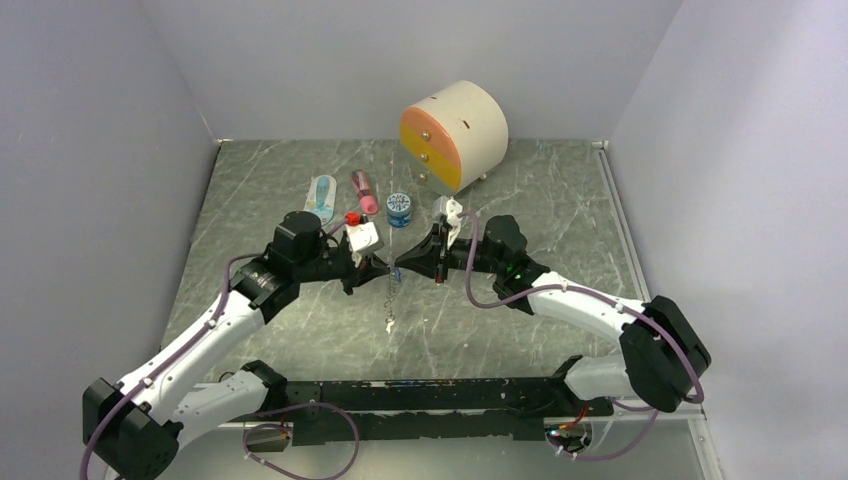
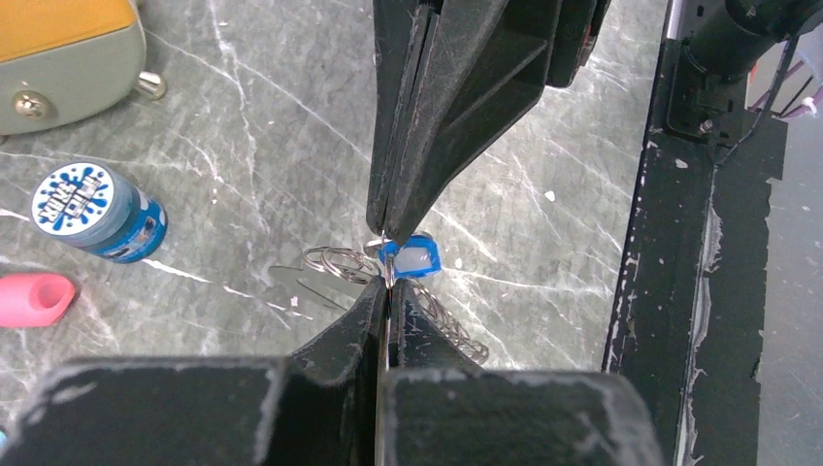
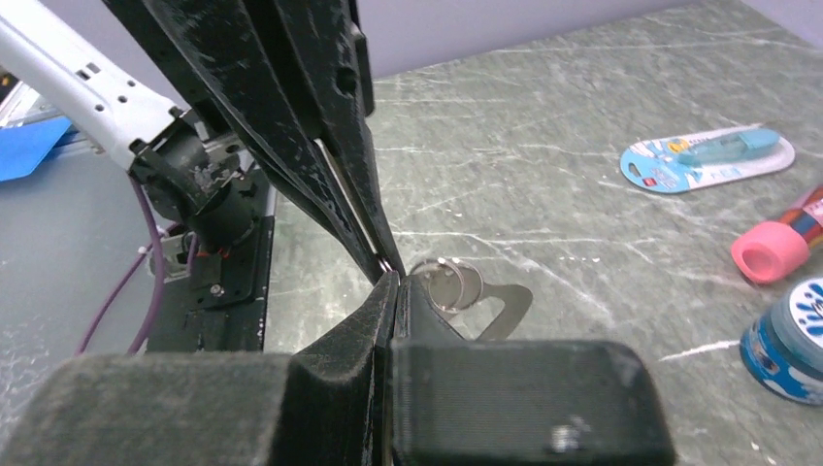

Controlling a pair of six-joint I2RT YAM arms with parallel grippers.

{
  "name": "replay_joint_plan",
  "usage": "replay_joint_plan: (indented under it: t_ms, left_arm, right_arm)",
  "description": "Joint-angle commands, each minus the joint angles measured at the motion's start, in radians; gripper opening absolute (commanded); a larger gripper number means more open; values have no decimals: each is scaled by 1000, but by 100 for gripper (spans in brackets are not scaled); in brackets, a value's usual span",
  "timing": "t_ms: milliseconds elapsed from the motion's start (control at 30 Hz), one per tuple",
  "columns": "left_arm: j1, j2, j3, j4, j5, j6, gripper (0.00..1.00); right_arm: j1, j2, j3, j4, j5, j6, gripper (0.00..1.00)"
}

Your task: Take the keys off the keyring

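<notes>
Closest to the arm bases, the top camera shows the beaded chain (image 1: 390, 300) trailing from the keyring toward the near edge of the table (image 1: 560, 205). That's about all it gives you, since the ring itself is just a speck where the two arms meet nose to nose.

The wrist cams are way more useful. The left gripper (image 2: 388, 296) has its fingers pressed together on the keyring (image 2: 335, 262), and the right gripper (image 3: 393, 284) is pinched tight on it from the opposite side. I honestly can't tell if either one has the wire or a key head. Only the left wrist view clearly shows the blue-tagged key (image 2: 412, 257), sitting just beside both sets of tips. The right wrist view gets the silvery coils and a flat metal blade (image 3: 505, 301) instead.

Further back are the blue tin (image 1: 399, 209), a pink-capped tube (image 1: 363, 192) and the pale blue oval card (image 1: 321, 198). The round drawer cabinet (image 1: 455, 135) is farthest away.
</notes>
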Motion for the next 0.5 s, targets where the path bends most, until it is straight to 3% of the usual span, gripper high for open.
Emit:
replay_joint_plan:
  t_ms: [0, 467]
  left_arm:
    - [1, -46, 26, 14, -16, 8, 3]
    - [1, -54, 24, 29, -9, -8, 2]
  right_arm:
    - [-28, -40, -15, -11, 101, 11, 0]
    - [-23, 21, 30, -70, 53, 31, 0]
